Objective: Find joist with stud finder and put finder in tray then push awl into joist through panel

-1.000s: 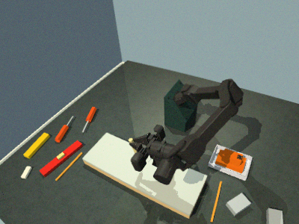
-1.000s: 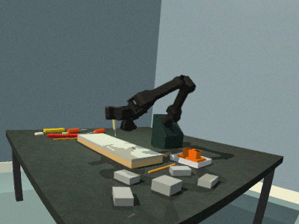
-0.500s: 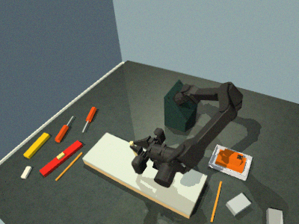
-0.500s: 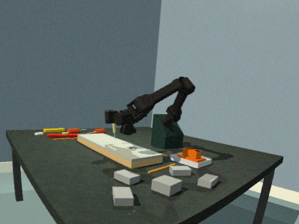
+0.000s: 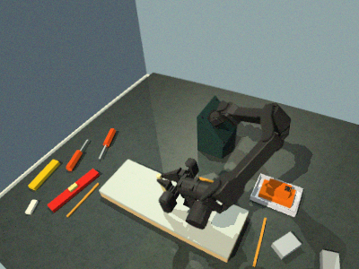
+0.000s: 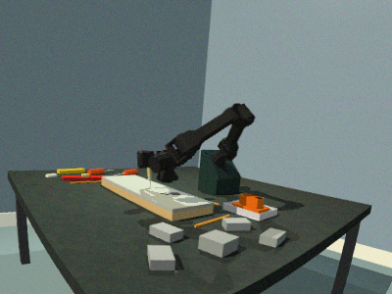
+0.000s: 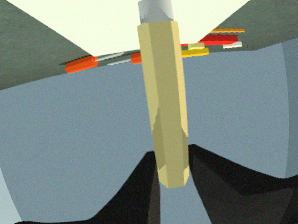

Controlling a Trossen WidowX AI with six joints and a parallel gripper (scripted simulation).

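Observation:
My gripper (image 5: pixel 161 179) (image 7: pixel 171 155) is shut on the awl's pale yellow handle. The awl (image 6: pixel 149 173) (image 7: pixel 165 100) looks upright in the exterior view, with its thin shaft pointing down at the white panel (image 5: pixel 127 179) (image 6: pixel 120 182) (image 7: pixel 75 20). Whether its tip touches the panel is too small to tell; in the wrist view the tip is out of frame. The joist is hidden. The orange stud finder (image 5: pixel 279 197) (image 6: pixel 251 201) sits in the white tray (image 5: pixel 274 206) (image 6: pixel 268 214), to the right of the panel.
Two orange-handled screwdrivers (image 5: pixel 74 160) (image 5: pixel 109 137), a yellow bar (image 5: pixel 44 175), a red level (image 5: pixel 85 184), a white piece (image 5: pixel 31 206) and a pencil (image 5: pixel 83 200) lie left of the panel. Another pencil (image 5: pixel 260 242) (image 6: pixel 212 220) and several grey blocks (image 5: pixel 286 245) (image 6: pixel 219 243) lie near the tray.

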